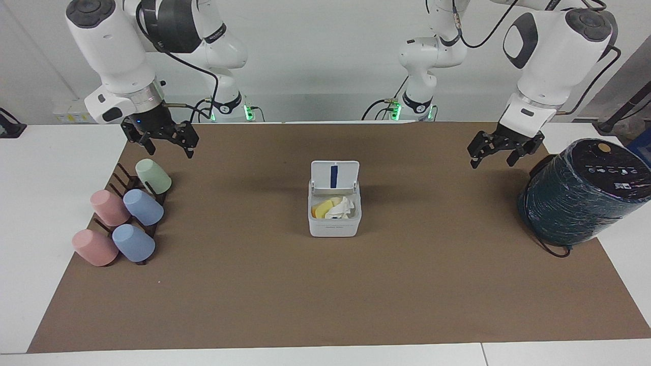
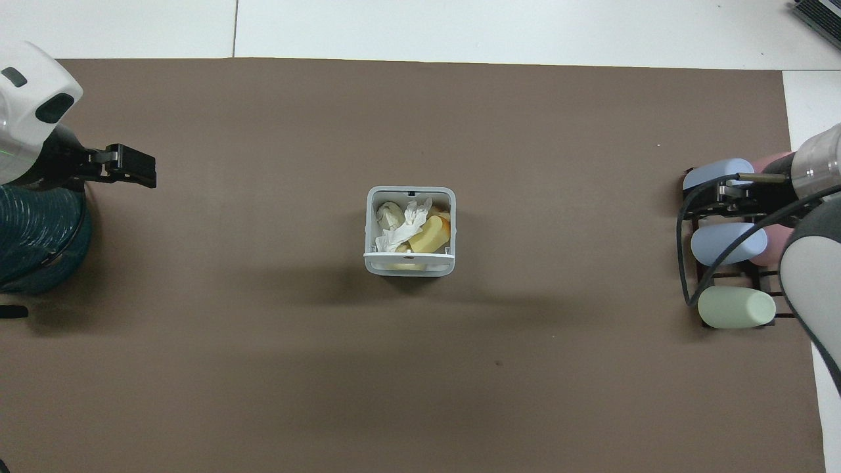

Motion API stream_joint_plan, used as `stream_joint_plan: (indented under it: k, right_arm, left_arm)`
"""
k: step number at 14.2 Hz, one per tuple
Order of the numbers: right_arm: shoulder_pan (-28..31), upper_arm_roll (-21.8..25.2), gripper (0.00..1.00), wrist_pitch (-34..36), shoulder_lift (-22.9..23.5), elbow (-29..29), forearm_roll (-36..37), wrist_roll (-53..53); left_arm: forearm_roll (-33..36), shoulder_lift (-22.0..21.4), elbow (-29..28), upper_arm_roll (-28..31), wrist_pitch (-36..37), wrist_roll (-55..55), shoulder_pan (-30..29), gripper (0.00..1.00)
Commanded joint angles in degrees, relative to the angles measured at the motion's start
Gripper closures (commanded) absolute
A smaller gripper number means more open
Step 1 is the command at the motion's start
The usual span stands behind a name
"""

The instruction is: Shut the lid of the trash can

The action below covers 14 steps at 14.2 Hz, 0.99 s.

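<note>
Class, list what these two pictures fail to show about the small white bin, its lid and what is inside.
- Top face of the flat white hinged lid: facing view shows only its blue-striped underside; overhead view shows it edge-on.
- Bottom of the small white square plastic trash can: covered by crumpled white tissue and yellow scraps in both views.
- Hinge: too small in both views.

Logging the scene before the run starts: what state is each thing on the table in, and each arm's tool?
Small white square plastic trash can: upright, holding yellow and white scraps.
Flat white hinged lid: open, standing upright, blue stripe showing.
Five pastel cups: tipped on dark rack pegs.
Large dark teal wrapped cylinder: upright.
Left tool: open, waiting.
Right tool: open, over the rack.
</note>
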<state>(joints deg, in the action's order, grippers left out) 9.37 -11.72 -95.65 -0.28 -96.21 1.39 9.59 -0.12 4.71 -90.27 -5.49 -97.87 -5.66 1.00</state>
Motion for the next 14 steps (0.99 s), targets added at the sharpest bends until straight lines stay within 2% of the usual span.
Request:
stream_joint_plan:
  k: [1, 7, 11, 14]
  right_arm:
    - [0.7, -0.6, 0.00, 0.0, -0.9, -0.9, -0.3, 0.3]
    - [0.7, -0.6, 0.00, 0.0, -0.9, -0.9, -0.3, 0.4]
    - [0.7, -0.6, 0.00, 0.0, -0.9, -0.9, -0.3, 0.4]
    - [0.7, -0.6, 0.00, 0.0, -0.9, -0.9, -0.3, 0.4]
  left_arm:
    - [1.1, -1.7, -2.1, -0.1, -1.6, 0.6, 0.1, 0.00]
    - [1.1, -1.7, -2.1, -0.6, -1.6, -0.2, 0.8, 0.00]
    - [0.8, -2.7, -3.9, -0.7, -1.6, -1.4, 5.8, 0.00]
    - [0.4, -4.9, -8.2, -0.7, -1.9, -11.3, 11.7, 0.00]
